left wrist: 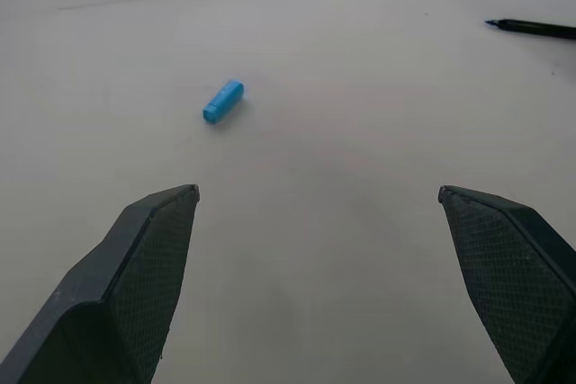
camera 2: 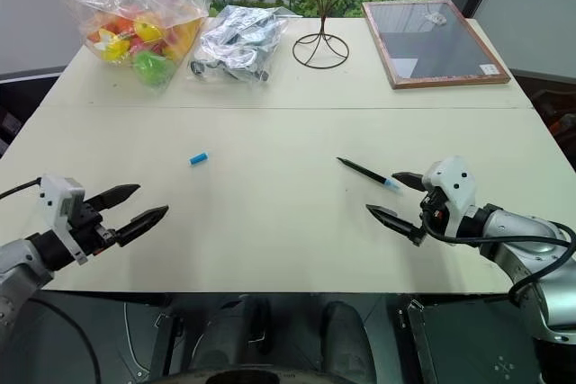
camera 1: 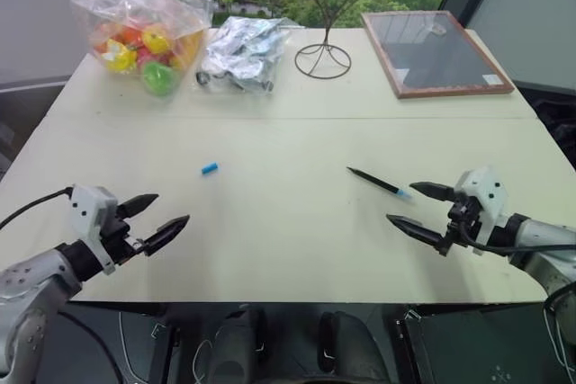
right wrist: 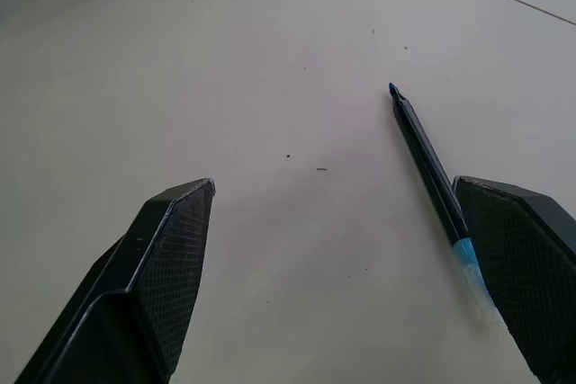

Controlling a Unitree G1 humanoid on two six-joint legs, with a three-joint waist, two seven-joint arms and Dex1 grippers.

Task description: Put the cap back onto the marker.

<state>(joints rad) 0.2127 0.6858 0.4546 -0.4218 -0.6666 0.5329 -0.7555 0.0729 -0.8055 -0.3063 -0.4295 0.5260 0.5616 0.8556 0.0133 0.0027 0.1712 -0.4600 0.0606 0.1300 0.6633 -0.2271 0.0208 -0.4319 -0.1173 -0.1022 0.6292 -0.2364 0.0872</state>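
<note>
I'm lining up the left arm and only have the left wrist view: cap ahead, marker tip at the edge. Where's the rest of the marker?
Observer: The marker lies flat on the table, its light blue end right beside the right gripper.
Operator: Is that gripper holding it?
Observer: No. The right gripper is open, and the marker's blue end lies next to one finger, ungripped.
Operator: Anything else near my cap?
Observer: Nothing close. The cap lies alone; a bag of colourful toys, a silvery bag, a wire stand and a framed board are along the table's far edge.
</note>
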